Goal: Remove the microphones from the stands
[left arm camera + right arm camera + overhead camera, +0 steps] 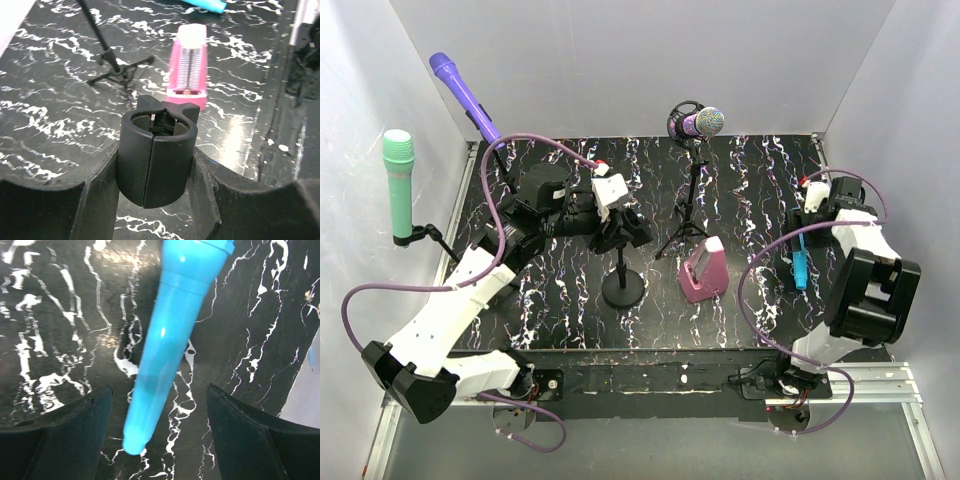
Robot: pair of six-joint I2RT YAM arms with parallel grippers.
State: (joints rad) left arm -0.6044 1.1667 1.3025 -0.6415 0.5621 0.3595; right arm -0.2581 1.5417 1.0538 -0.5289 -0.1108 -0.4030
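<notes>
My left pincer (155,175) is clamped on the empty clip (156,145) of the stand (622,285). The mic (165,350) lies on the counter (60,330) beneath my right pincer (159,410), jaws apart. The grasp on the mic is still to come.

Black, white-veined table top (760,190) fills the middle, glare glinting on it. Plain white walls (640,60) box it in at 9, 12 and 3 o'clock.

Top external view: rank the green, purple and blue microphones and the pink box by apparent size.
1. Green microphone and purple microphone: similar length, both raised nearer the camera, so unranked.
2. Pink box.
3. Blue microphone, lying on the table.
</notes>
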